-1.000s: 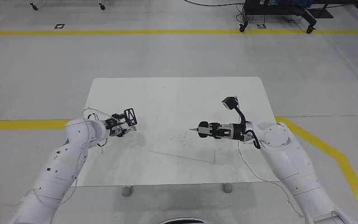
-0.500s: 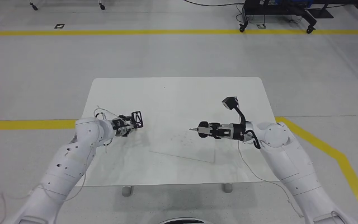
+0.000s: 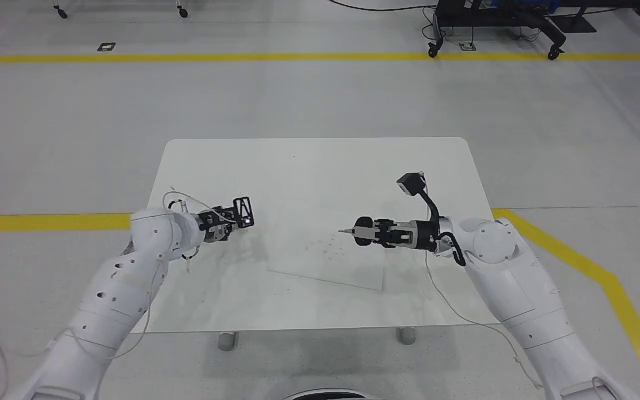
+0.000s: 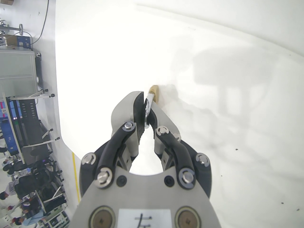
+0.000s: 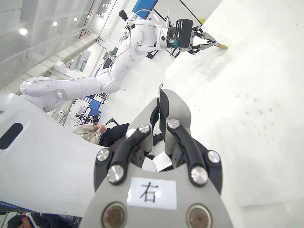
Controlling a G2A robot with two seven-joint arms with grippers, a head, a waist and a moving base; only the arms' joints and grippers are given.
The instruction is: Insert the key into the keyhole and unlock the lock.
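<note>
Currently, your left gripper [image 4: 144, 98] is pinched tight on the silver shackle of the lock [image 4: 154, 91], a small padlock with a brass body. The brass body sticks out just past the fingertips and points toward the middle of the table [image 3: 320, 170]. It sits low at the white surface, but you cannot tell whether it touches. Seen from above, this arm reaches in over the left side of the table, roughly midway between the near and far edges.

Your right gripper [image 5: 159, 102] is closed narrowly on the key [image 5: 160, 87], a thin flat strip of metal. The key is held edge-on between the black finger pads [image 5: 163, 110], and only its tip shows beyond them. Seen from above, this gripper is right of the table's centre, held about level above the surface and aimed left, toward the other arm.

The right gripper points level across the middle of the table and the left one slants steeply down toward it, at much the same depth. Key and lock are well apart, with open tabletop between them. From the right wrist camera you can see the brass body of the lock far off, at the tip of the left gripper, on a line roughly ahead of the key.

Beneath the right gripper, a thin pale sheet [image 3: 340, 268] lies flat on the table, reaching toward the near edge and carrying a few faint small marks.
</note>
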